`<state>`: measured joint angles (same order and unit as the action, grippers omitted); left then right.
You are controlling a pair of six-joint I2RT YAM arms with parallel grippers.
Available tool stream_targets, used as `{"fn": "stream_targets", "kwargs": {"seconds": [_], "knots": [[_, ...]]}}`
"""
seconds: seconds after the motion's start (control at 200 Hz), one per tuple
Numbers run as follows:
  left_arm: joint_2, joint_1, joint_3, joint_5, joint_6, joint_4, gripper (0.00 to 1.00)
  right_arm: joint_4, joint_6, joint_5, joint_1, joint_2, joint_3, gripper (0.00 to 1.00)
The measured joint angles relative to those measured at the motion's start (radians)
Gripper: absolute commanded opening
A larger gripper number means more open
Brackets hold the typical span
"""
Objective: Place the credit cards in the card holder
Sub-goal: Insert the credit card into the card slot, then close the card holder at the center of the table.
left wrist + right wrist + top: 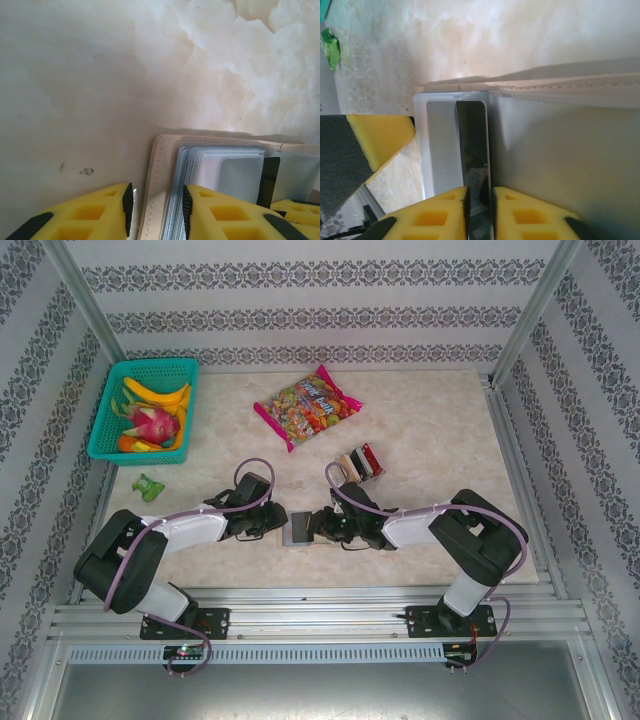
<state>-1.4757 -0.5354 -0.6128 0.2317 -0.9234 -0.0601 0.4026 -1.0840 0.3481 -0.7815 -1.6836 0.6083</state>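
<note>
**Dark card [471, 140] partly inside a clear sleeve of the open card holder [297, 531]**

At the far left of the overhead view, a green basket [103, 412] of fruit [155, 422] stands at the back corner of the table [440, 440]. A small green object [150, 485] lies just in front of it. Your left gripper [156, 207] reaches the holder's left side. Its yellow fingers stand partly apart, straddling the tan stitched edge, one over bare table and the other over the stack of clear sleeves. The holder lies open near the middle of the table's front edge, between your two grippers. Your right gripper [480, 200] meets it from the right, with its fingers nearly together and the dark card between them. You cannot tell whether they squeeze it. Further back, a candy bag [305, 407] lies flat. To its right, other credit cards [362, 462] stand upright in a row.
</note>
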Motion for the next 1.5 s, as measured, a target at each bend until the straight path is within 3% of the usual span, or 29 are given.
{"fn": "stream_targets", "kwargs": {"seconds": [0.11, 0.505, 0.799, 1.069, 1.329, 1.499], "knots": [[-0.001, 0.0, 0.0, 0.0, 0.0, 0.0, 0.34, -0.016, 0.016, 0.002, 0.0, -0.001, 0.007, 0.03], [-0.003, 0.0, 0.0, 0.0, 0.0, 0.0, 0.34, -0.029, 0.018, 0.063, -0.006, -0.082, 0.098, 0.08], [-0.001, 0.0, 0.0, 0.0, 0.0, 0.0, 0.36, -0.102, 0.05, 0.05, -0.006, -0.026, 0.1, 0.27], [0.012, -0.001, 0.0, 0.0, 0.0, -0.011, 0.4, -0.453, 0.209, -0.154, 0.001, 0.189, 0.169, 0.41], [0.012, -0.001, -0.001, 0.001, 0.003, -0.016, 0.47, -0.74, 0.33, -0.359, -0.009, 0.151, 0.287, 0.52], [0.012, -0.001, -0.008, 0.008, 0.003, -0.018, 0.52, -0.803, 0.341, -0.393, -0.029, 0.068, 0.315, 0.5]]}}
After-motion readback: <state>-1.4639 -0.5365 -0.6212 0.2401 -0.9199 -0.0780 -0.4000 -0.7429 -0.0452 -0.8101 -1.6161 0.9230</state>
